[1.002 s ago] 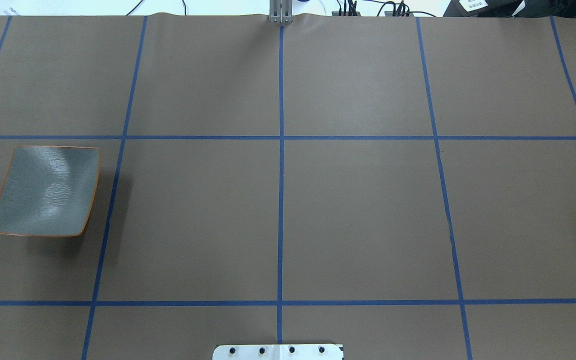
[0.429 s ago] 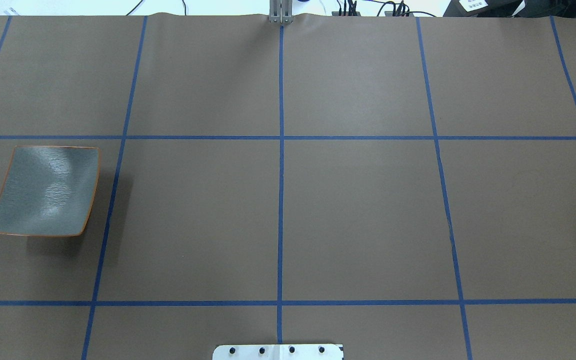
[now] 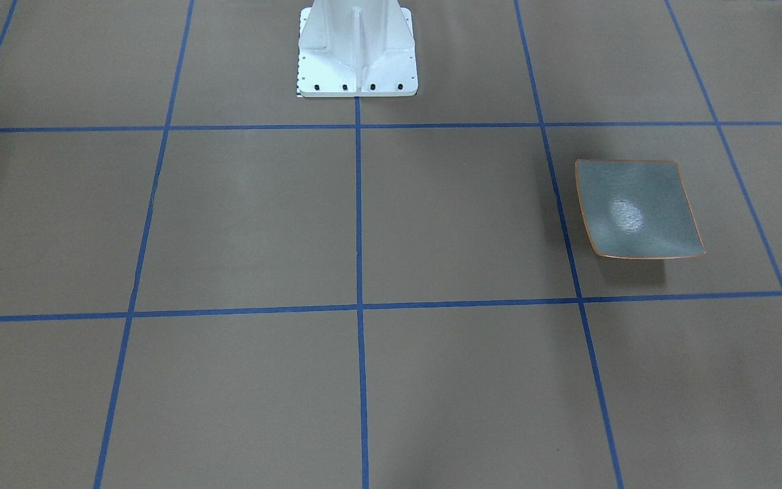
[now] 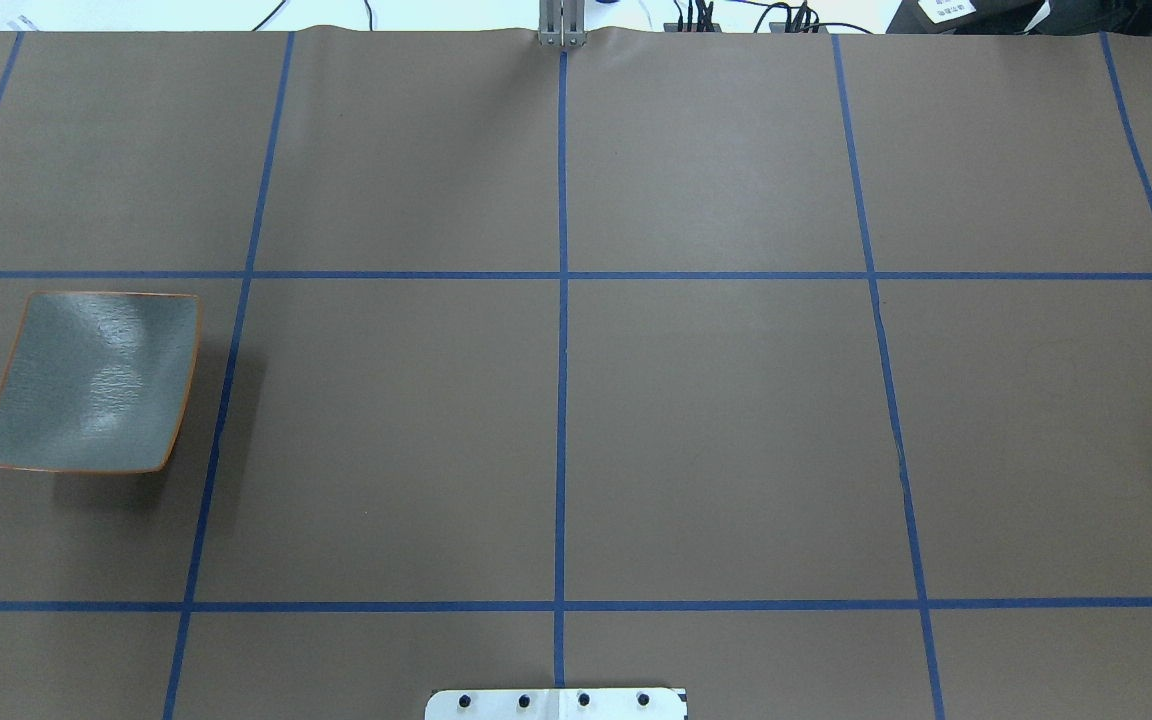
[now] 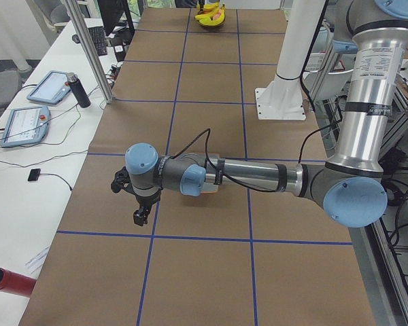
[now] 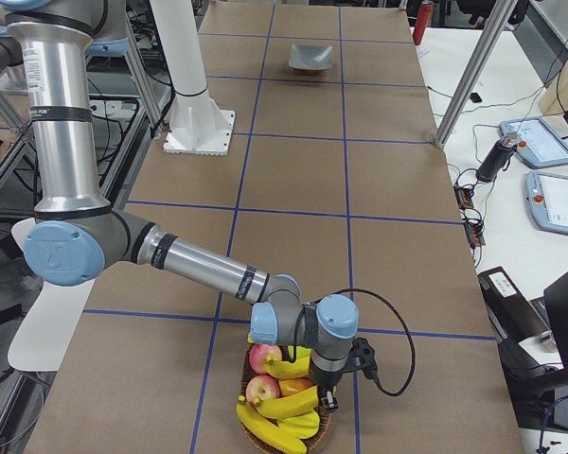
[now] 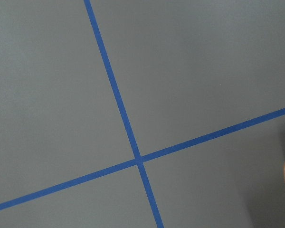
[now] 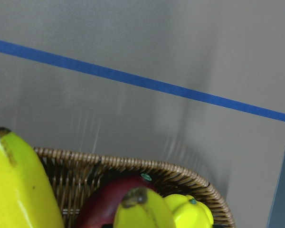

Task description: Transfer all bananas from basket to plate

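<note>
Plate (image 4: 86,385) unmoved, grey-blue, orange-rimmed, glossy yellow bananas (image 6: 284,407), left claw (image 5: 132,204), right claw (image 6: 346,378), state cannot tell

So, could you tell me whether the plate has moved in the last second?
No. The plate sits just left of the same blue tape line, as before.

Overhead and front views face each other across the counter (image 4: 716,420), sharing the plate (image 4: 86,385) (end views look lengthwise).

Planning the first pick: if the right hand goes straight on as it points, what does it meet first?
Likely the bananas in the basket below the right hand; depth is unclear.
</note>
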### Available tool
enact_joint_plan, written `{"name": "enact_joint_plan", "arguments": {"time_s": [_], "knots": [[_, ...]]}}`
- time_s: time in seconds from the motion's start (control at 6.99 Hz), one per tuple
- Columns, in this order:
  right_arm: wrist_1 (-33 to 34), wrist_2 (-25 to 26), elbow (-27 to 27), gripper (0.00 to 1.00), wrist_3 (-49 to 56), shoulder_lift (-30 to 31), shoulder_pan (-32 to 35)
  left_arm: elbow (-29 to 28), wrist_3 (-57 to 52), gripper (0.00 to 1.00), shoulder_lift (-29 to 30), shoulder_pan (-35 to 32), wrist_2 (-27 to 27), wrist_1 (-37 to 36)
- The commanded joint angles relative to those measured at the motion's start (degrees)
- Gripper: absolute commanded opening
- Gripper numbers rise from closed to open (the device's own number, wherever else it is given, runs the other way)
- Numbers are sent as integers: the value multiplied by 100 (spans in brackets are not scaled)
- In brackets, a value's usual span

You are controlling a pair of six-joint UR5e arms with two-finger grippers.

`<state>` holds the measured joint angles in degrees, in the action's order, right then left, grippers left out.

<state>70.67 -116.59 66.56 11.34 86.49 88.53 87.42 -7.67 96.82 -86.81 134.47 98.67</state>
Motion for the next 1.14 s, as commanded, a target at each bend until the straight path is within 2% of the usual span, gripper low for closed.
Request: {"name": "enact_joint_plan", "arguments": {"time_s": [0.0,0.72,0.86,1.0], "knots": [[-1,-30,58,1,-9,-9,-64,3,-7,100,-5,6,0,-6],[87,-4,393,0,454,17,23,-15,2,100,-6,6,0,-6],[409,5,541,0,726,-35,224,-15,2,100,3,15,0,-15],[1169,-4,942,0,938,-236,382,-15,2,100,-5,15,0,-6]]}}
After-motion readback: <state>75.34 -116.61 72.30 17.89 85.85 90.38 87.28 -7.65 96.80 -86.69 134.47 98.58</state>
